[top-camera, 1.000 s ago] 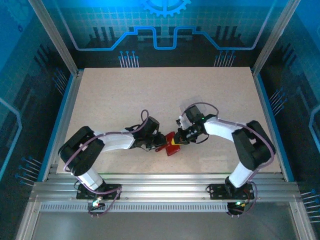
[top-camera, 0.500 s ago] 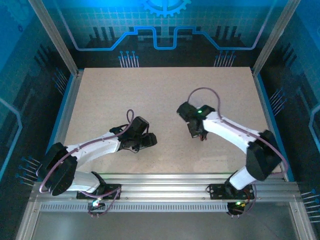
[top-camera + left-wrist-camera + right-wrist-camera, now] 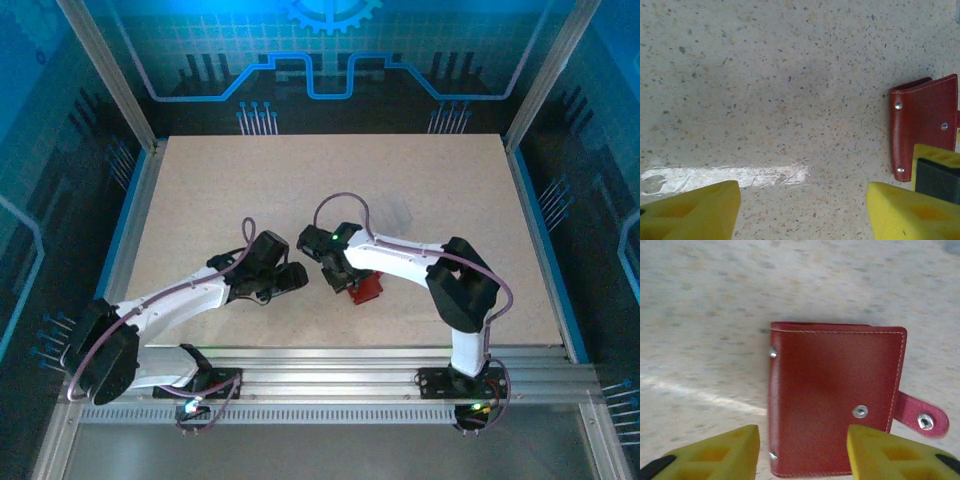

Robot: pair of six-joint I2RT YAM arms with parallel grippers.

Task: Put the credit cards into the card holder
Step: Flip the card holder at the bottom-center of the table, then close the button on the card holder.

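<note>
The wallet [image 3: 835, 400] lies folded shut and flat on the desk [image 3: 220, 190], near the front edge and between my two arms. Its snap tab [image 3: 920, 421] is undone and sticks out to one side. With the wallet closed, I cannot see whether any card sits inside it. Farther out on the desk, well apart from the wallet, there is a faint pale patch that I take to be a card [image 3: 400, 211], though it is too dim to be sure. Neither arm is carrying a card. My judgement is that most of the job is done: the wallet has been folded shut, and its snap tab is left to fasten.

My right arm [image 3: 400, 257] reaches across toward the middle and bends down over the wallet, wrist aimed at the desk. In its wrist view the right jaws are apart and empty, with one yellow finger [image 3: 715, 452] on each side of the wallet's near edge. I cannot tell whether they touch the leather.

My left arm [image 3: 190, 295] stretches low toward the middle. The left jaws are also apart and empty, over bare desk just beside the wallet.
</note>
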